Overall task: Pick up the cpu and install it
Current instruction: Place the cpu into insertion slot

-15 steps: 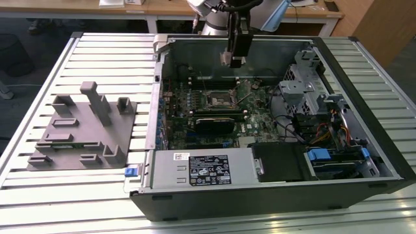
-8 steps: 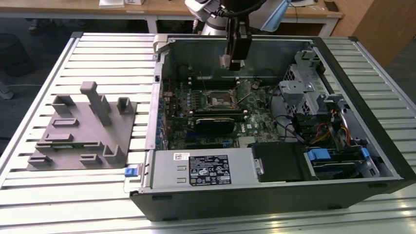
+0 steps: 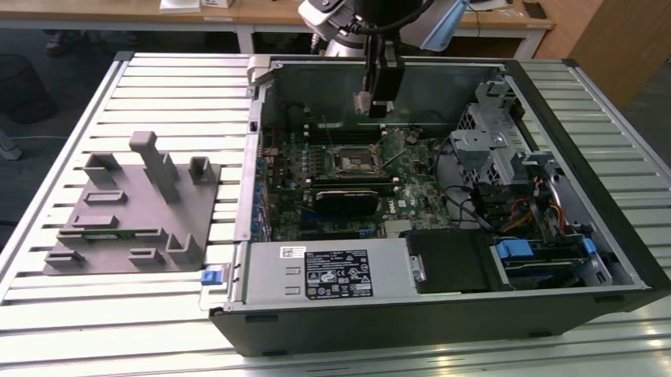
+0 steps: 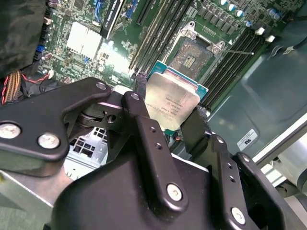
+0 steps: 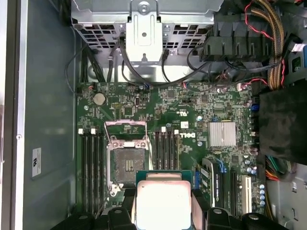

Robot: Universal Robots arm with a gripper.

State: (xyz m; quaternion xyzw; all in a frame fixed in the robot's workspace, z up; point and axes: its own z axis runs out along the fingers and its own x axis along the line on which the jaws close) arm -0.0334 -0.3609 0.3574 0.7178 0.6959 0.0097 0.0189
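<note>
Left in the exterior view, one grey plastic holder [image 3: 131,208] on the slatted table [image 3: 63,330]; right of it, one open computer case [image 3: 441,318]; upper middle, one gripper [image 3: 369,106] hanging over the one black socket [image 3: 357,162], fingers clamped on opposite edges of the one cpu [image 5: 161,203]; small, flat, square, pale silvery top on a green rim; no long axis, edges squared with the socket's in the first wrist view; held off the board, apart from the socket.
</note>
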